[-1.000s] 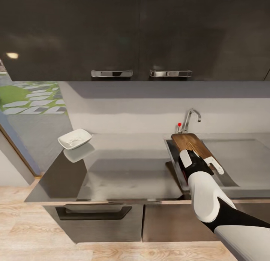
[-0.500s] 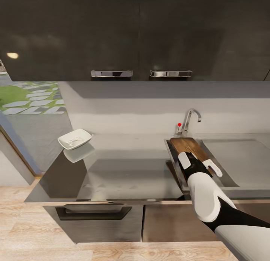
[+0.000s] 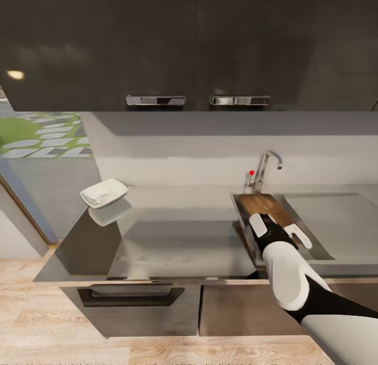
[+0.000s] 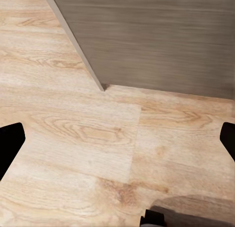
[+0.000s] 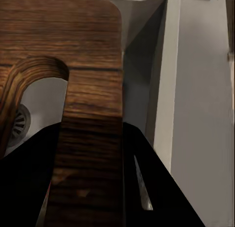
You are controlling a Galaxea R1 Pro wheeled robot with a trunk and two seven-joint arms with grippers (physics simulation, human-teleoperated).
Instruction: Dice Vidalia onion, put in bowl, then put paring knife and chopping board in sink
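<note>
The brown wooden chopping board (image 3: pixel 269 206) tilts down into the grey sink (image 3: pixel 242 224), its far end under the chrome tap (image 3: pixel 263 167). My right gripper (image 3: pixel 279 230) is shut on the board's near end. In the right wrist view the black fingers (image 5: pixel 29 178) clamp the strip beside the cutout of the chopping board (image 5: pixel 90 90), with the sink's drain (image 5: pixel 18 124) below. The white bowl (image 3: pixel 104 193) stands at the countertop's (image 3: pixel 173 234) far left corner; its contents are too small to make out. My left gripper (image 4: pixel 117 139) hangs open over the wooden floor. The onion and the paring knife are hidden.
A flat drainboard (image 3: pixel 336 218) runs right of the basin. Dark wall cabinets (image 3: pixel 189 45) with bar handles hang above the counter. Dark base cabinets (image 3: pixel 136 302) stand below it. A cabinet side (image 4: pixel 156 36) rises beyond the left gripper. A window (image 3: pixel 37 134) lies at the left.
My right gripper has lowered the chopping board deeper into the sink basin, and its far end now sits below the rim. The head view has shifted slightly.
</note>
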